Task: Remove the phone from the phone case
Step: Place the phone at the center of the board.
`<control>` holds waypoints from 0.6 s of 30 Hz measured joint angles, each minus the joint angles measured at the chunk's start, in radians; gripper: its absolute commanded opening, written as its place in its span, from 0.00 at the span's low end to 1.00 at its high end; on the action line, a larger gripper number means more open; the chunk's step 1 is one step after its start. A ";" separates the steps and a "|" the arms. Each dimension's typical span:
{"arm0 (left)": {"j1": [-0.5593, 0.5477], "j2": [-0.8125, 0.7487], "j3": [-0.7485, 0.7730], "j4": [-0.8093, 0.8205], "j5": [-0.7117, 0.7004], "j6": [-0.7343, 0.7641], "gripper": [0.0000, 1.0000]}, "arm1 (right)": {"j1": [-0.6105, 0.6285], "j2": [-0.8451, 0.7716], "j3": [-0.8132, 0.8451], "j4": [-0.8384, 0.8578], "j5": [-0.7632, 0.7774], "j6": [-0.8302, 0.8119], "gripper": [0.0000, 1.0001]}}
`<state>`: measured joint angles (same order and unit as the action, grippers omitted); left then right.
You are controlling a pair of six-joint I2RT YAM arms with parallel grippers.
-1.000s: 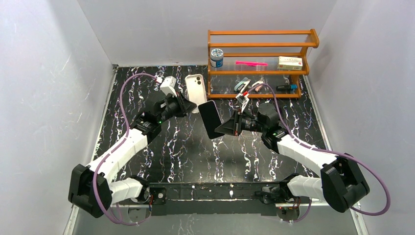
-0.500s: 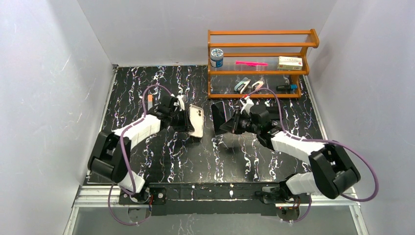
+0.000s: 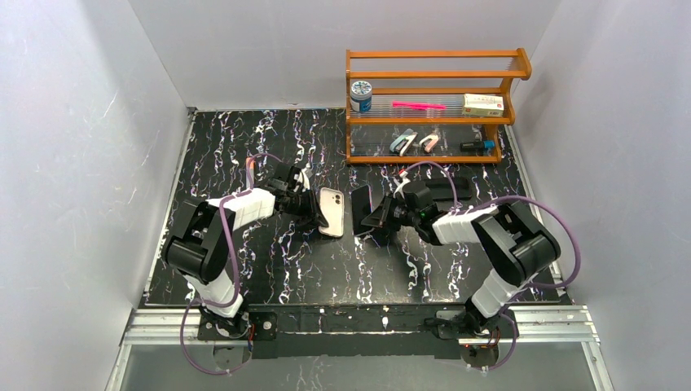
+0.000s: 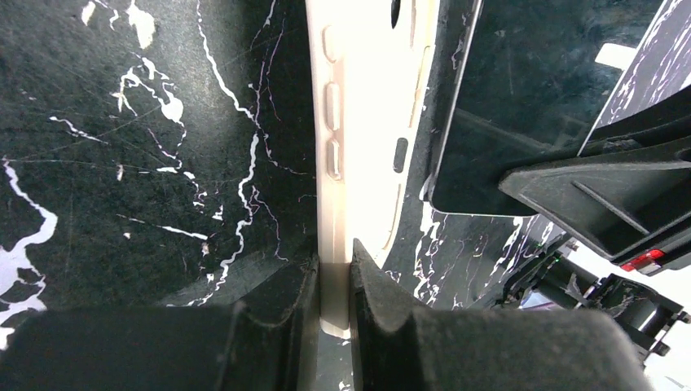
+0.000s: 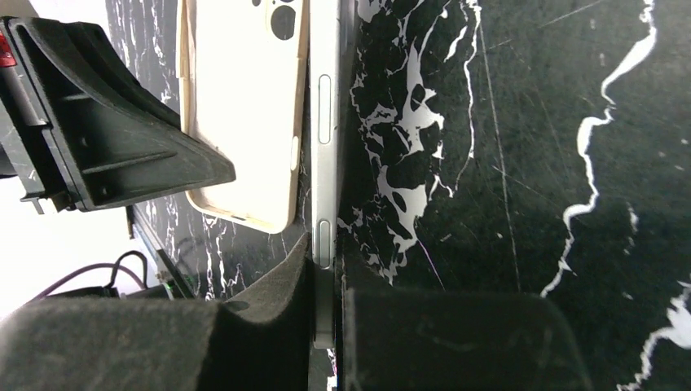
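wooden rack (image 3: 437, 74), jar (image 3: 360, 95), cream box (image 3: 483, 103), marbled table (image 3: 244, 138)

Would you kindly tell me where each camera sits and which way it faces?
Top external: above and behind both arms, which show whole, looking down at the table; left gripper holds the case, right gripper the phone.
Left wrist: looks along its own fingers, clamped on the case's edge.
Right wrist: looks along its own fingers, pinching the phone's edge.
Shared: both wrist views show case, phone and the opposite gripper.
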<state>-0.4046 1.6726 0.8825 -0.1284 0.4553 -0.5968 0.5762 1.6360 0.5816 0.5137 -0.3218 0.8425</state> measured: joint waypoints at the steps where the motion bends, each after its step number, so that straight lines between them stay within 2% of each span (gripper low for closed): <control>1: 0.001 0.003 -0.001 0.005 0.004 -0.006 0.12 | 0.000 0.012 0.003 0.014 -0.007 0.010 0.01; 4: 0.002 0.009 -0.006 0.016 0.010 -0.015 0.23 | 0.000 0.050 0.013 0.048 -0.034 0.043 0.02; 6: 0.002 0.009 -0.007 0.016 0.010 -0.018 0.34 | 0.000 0.074 0.024 0.066 -0.054 0.061 0.07; 8: 0.001 0.010 -0.010 0.013 0.009 -0.015 0.44 | 0.000 0.094 0.037 0.068 -0.073 0.074 0.15; 12: 0.000 0.009 -0.011 0.002 0.005 -0.013 0.58 | 0.000 0.119 0.058 0.068 -0.100 0.086 0.29; 18: -0.006 -0.011 -0.004 -0.013 -0.006 0.002 0.75 | 0.000 0.122 0.073 0.009 -0.105 0.060 0.50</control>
<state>-0.4103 1.6619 0.8787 -0.1413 0.4496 -0.5945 0.5762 1.7584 0.6544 0.5224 -0.4267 0.9020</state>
